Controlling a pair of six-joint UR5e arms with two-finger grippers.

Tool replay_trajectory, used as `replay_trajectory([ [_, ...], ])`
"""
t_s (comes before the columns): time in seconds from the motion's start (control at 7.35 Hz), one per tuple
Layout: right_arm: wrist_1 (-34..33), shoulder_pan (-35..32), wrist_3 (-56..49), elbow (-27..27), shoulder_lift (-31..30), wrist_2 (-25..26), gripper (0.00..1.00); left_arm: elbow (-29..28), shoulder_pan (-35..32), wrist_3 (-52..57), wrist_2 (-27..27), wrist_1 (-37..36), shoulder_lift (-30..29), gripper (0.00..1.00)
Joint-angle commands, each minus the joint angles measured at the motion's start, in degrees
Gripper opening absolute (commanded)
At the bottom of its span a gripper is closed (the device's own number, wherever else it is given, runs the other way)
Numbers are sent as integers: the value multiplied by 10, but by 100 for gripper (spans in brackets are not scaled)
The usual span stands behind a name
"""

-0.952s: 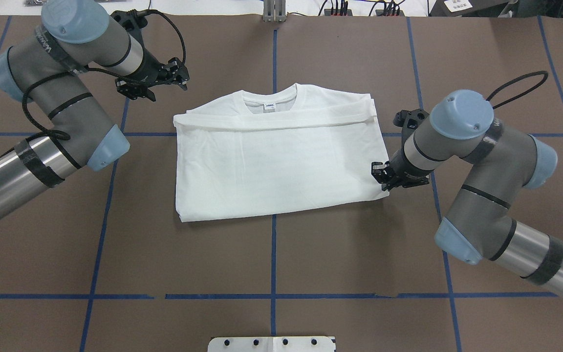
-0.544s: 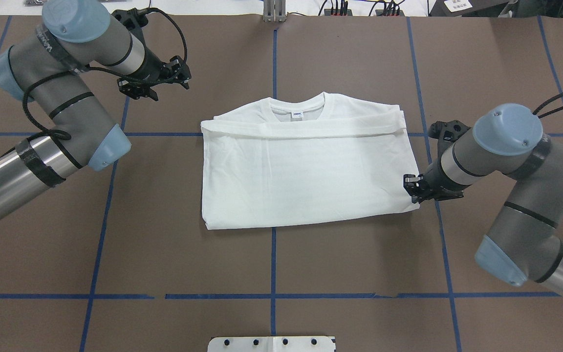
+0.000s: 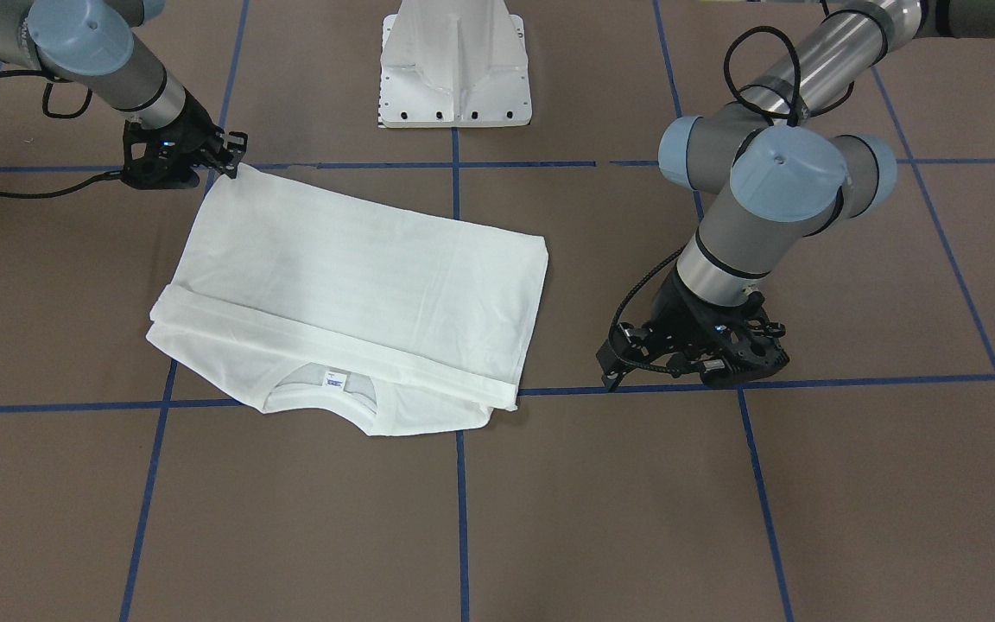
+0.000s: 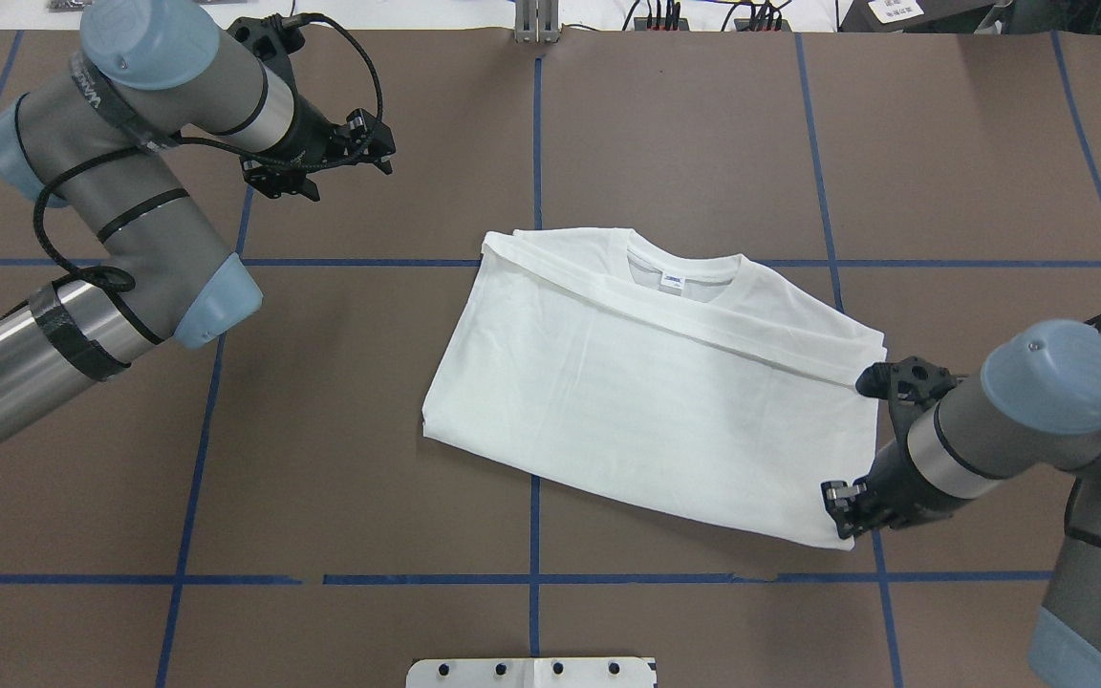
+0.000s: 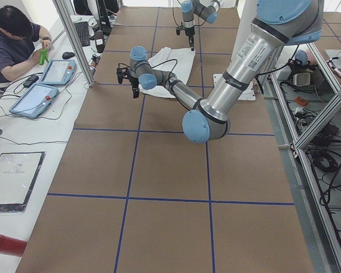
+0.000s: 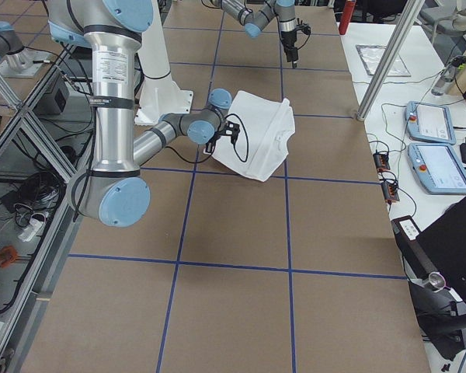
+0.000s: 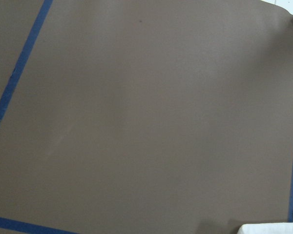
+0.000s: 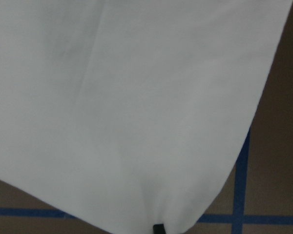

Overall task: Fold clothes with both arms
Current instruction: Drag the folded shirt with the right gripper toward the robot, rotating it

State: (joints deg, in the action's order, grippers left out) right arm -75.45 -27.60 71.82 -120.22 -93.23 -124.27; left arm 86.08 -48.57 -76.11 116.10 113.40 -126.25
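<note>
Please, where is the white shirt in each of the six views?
Front-facing: shirt centre-left.
Overhead: shirt centre-right.
Exterior left: shirt small, top centre.
Exterior right: shirt upper centre.
Left wrist: shirt only a sliver, bottom right corner.
Right wrist: shirt fills most of it.
Shared landmark: the right hand at the shirt's corner, seen front-facing top left, overhead lower right.

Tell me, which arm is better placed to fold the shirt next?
The right arm, probably. Its fingers pinch the shirt's corner, so it could lift straight away. The left arm's fingers hang over the table, apart from the shirt.
</note>
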Motion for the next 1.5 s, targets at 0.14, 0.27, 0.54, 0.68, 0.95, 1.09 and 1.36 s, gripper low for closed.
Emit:
replay_trajectory([
  [0.14, 1, 152, 100, -44, -22, 5, 0, 22, 16, 0, 0, -1, 3, 99],
  [0.27, 2, 178, 117, -44, -18, 13, 0, 26, 20, -1, 0, -2, 3, 99],
  [0.54, 5, 178, 122, -48, 1, 17, 100, 26, 29, 0, 0, 0, 3, 99],
  [0.68, 5, 144, 121, -48, 19, 18, 100, 28, 45, -1, 3, -1, 3, 99],
  [0.95, 6, 42, 118, -46, 46, 15, 100, 65, 96, -49, 5, -2, 31, 99],
  [1.09, 6, 0, 115, -44, 73, 17, 100, 84, 131, -83, 0, -3, 42, 99],
  [1.36, 6, -64, 114, -45, 99, 18, 100, 85, 210, -187, -30, -3, 43, 99],
])
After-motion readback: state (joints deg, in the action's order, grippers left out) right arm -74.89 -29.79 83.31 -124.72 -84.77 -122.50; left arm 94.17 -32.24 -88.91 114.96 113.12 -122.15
